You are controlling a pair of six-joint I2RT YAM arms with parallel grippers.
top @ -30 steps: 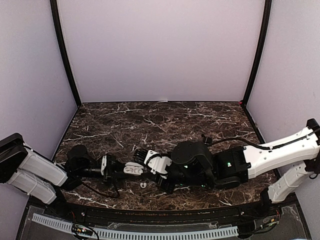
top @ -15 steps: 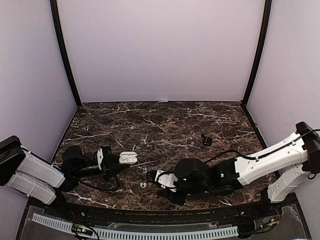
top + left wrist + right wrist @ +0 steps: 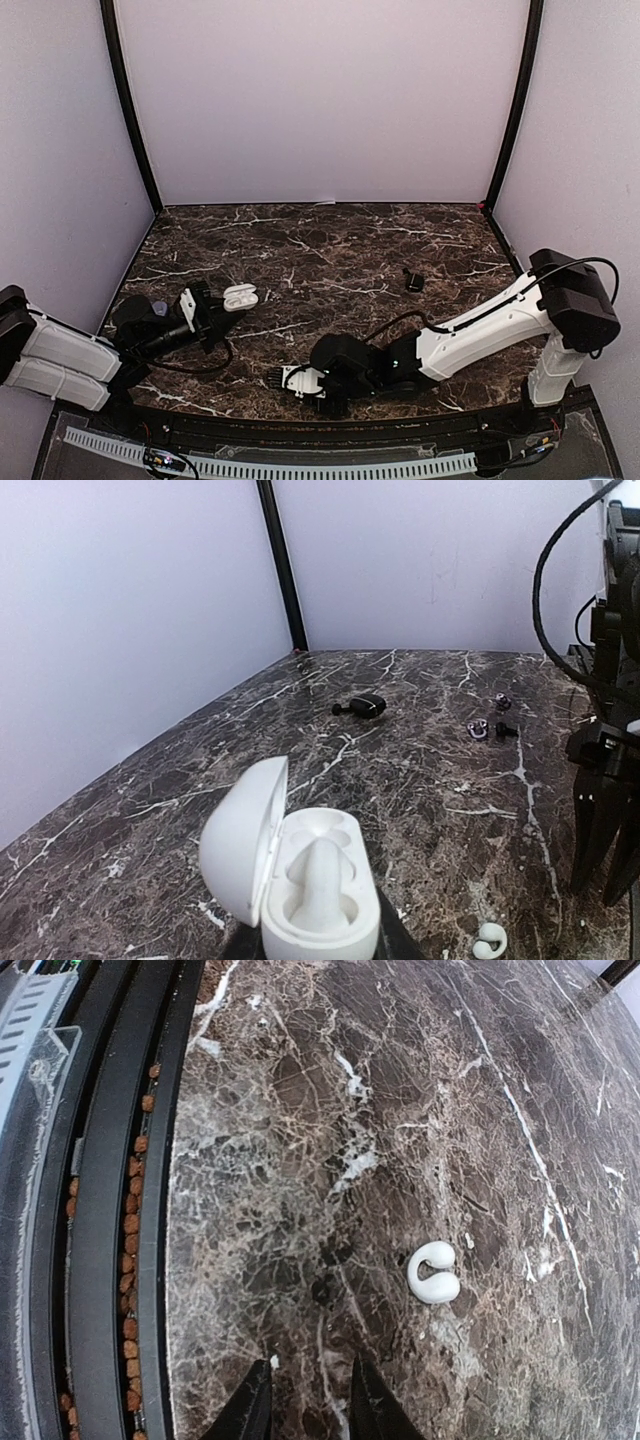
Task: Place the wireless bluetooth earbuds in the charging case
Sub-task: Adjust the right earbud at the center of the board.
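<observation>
Plainly unseated as yet, the white earbud (image 3: 434, 1273): loose on the bench (image 3: 300, 1110) near its front edge, just ahead of the parted, empty right end effector (image 3: 310, 1400), probably poised low for a pinch. Farther left, the white charging case (image 3: 318, 890), clamped in the left end effector (image 3: 222, 303) and raised, lid back, likely to offer its wells. Only from the left wrist, purple earbuds (image 3: 478, 728); from above too, a dark case (image 3: 365, 705) far off; only from the right, proof of nothing pinched.
</observation>
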